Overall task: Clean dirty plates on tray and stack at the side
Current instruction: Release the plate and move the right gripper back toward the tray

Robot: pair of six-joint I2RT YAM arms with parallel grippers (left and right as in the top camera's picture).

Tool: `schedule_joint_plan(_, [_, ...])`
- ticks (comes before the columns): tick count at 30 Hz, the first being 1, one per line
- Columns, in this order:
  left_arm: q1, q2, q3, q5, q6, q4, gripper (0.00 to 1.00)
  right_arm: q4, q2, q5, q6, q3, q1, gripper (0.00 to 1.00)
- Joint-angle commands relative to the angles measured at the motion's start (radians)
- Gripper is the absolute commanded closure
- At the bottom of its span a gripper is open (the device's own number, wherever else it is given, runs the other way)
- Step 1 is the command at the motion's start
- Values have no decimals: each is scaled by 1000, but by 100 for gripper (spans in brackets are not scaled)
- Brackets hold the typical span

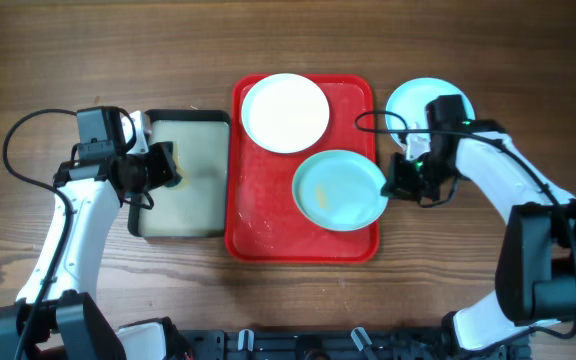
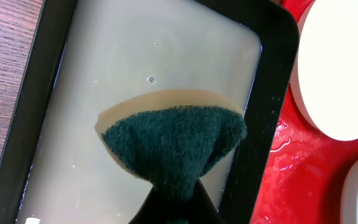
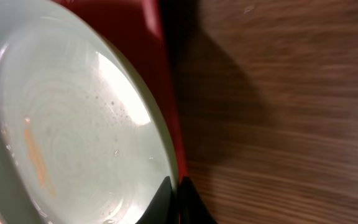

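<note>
One wet blue plate [image 1: 338, 190], stiff and probably slippery: your right gripper [image 3: 178, 194] pinches its right rim, left gripper [image 1: 165, 166] clamps the sponge [image 2: 173, 143].

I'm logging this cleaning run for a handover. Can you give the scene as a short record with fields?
red tray: mid-table, holds two plates
white plate: on tray, far left corner
dirty blue plate: on tray, near right, overlapping its right rim; orange specks
second blue plate: on table right of tray, partly hidden by right arm
left pincer: shut on sponge, over beige tray
right pincer: shut on dirty blue plate's rim
</note>
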Motion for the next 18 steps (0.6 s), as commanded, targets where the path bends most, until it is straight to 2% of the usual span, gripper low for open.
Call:
schedule_joint_plan(1, [1,6,-2,20,-6,3,96,0,-4,-29,95,-3,98,96])
schedule_joint_plan(2, [1,6,-2,20,-6,3,96,4,-4,-6,114,-3,121,95])
schedule_joint_plan(3, [1,6,-2,20,-6,3,96,14,-4,53,148,-3,164,89])
schedule_joint_plan(4, [1,6,-2,20,-6,3,96,17,-4,80,152,-3,182,73])
schedule_joint_plan(5, [1,6,-2,20,-6,3,96,23,-4,100,142,-3,197,63])
schedule_joint_plan(6, [1,6,-2,21,-6,3,96,41,-4,126,93,-3,213,57])
schedule_joint_plan(11, [1,6,-2,31,-6,3,96,269,-3,154,-121,-3,216,62])
schedule_joint_plan(13, [1,6,-2,31,-6,1,96,306,-3,232,-183,-3,216,64])
schedule_joint_plan(16, [1,6,-2,31,-6,3,96,325,-3,240,-338,-3,216,65])
schedule_joint_plan(18, [1,6,-2,31,-6,4,96,329,-3,211,-354,-3,224,65])
